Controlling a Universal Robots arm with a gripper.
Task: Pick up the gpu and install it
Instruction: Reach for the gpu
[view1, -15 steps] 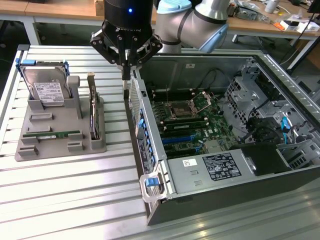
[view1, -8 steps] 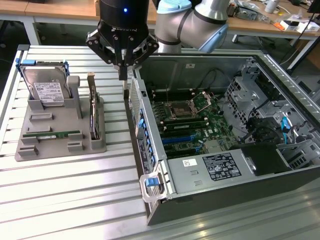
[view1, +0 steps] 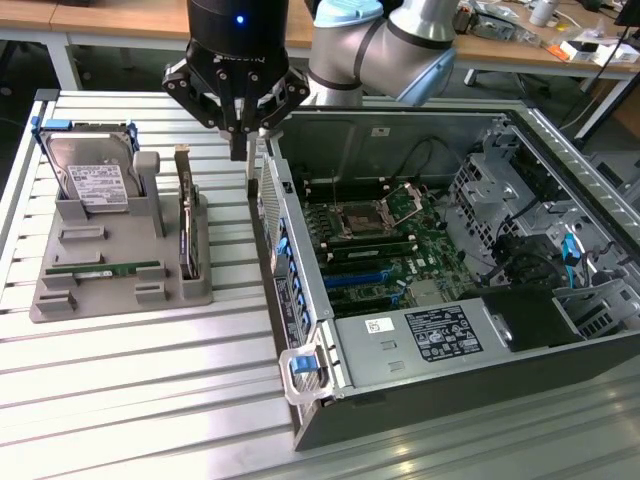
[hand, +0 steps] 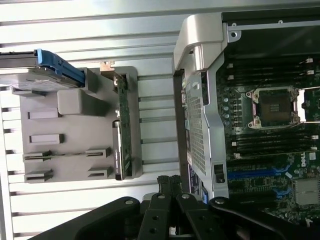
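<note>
Exterior view: the tool (view1: 240, 148) hangs above the bench (view1: 150, 390) with its fingers pressed together and nothing between them. It sits over the strip between the grey holder (view1: 120, 295) and the near wall of the open computer case (view1: 300, 310). The gpu (view1: 185, 215) has not been picked up. It stands on its edge in a slot along the side of the holder nearest the case, with its metal bracket end pointing away from the camera. The hard drive (view1: 95, 182) leans in its own cradle on the exterior view's left, and the memory stick (view1: 100, 268) stands on its long edge in slots towards the front of the holder.

In the wrist view the tool (hand: 170, 181) shows the same shut fingertips, off to one side of the gpu (hand: 123, 125) and closer to the case wall than to the card.

The main risk appears to be the grasp itself. The card is thin and upright, so shut or poorly centred fingers coming down would likely land on its top edge and tip it, or jam it in the slot. The holder's raised post just beside the card leaves little room on that side. The case wall is near on the other side, so a carried card could catch its bracket there.
</note>
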